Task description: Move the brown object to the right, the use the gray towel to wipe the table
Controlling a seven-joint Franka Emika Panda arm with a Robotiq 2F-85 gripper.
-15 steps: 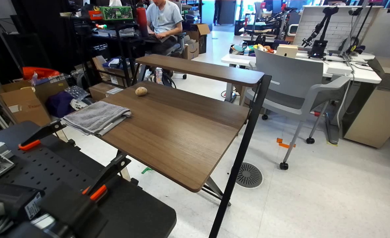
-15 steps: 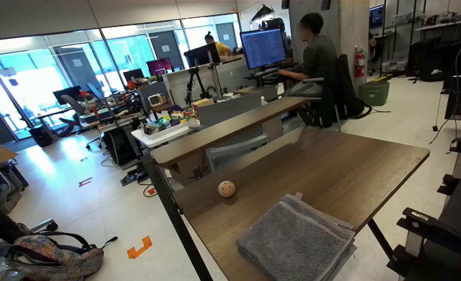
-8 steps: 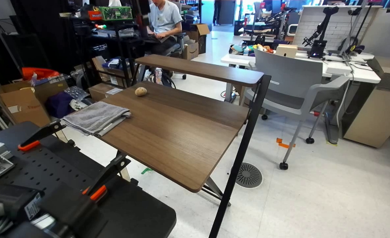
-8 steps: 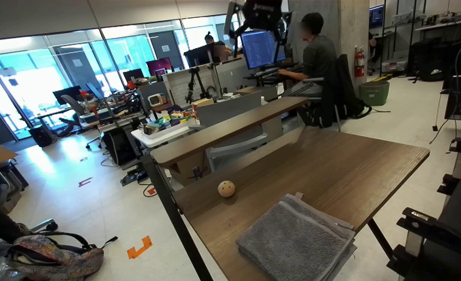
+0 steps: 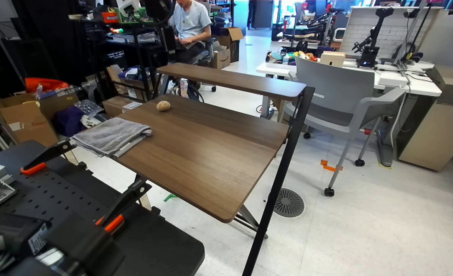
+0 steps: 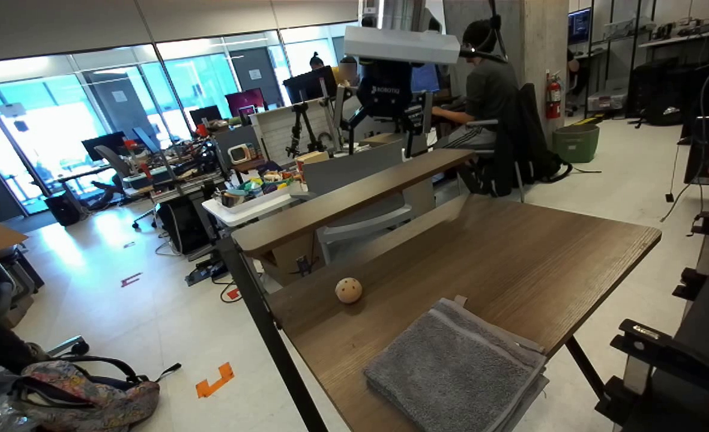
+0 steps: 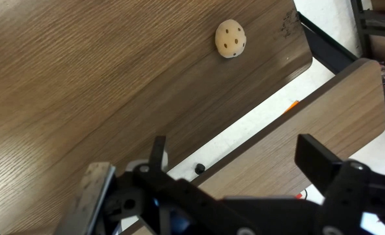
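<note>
The brown object is a small light-brown ball with dark spots. It rests on the brown wooden table in both exterior views [image 5: 163,106] [image 6: 349,290] and near the top of the wrist view [image 7: 230,39]. The gray towel lies folded on the table's edge in both exterior views [image 5: 113,136] [image 6: 459,366] and is out of the wrist view. My gripper [image 6: 380,150] is open and empty, high above the raised shelf and apart from ball and towel. Its two spread fingers [image 7: 232,142] show over the shelf and table in the wrist view.
A raised narrow shelf [image 5: 230,79] runs along one side of the table [image 5: 199,161], with a gap between them. A black slanted leg [image 5: 284,172] supports it. A gray chair [image 5: 333,92] stands beyond the shelf. A black bench [image 5: 165,245] with clamps [image 5: 128,199] stands close by.
My arm and gripper have come into view from the top and moved lower, toward the shelf. The ball and towel have not moved.
</note>
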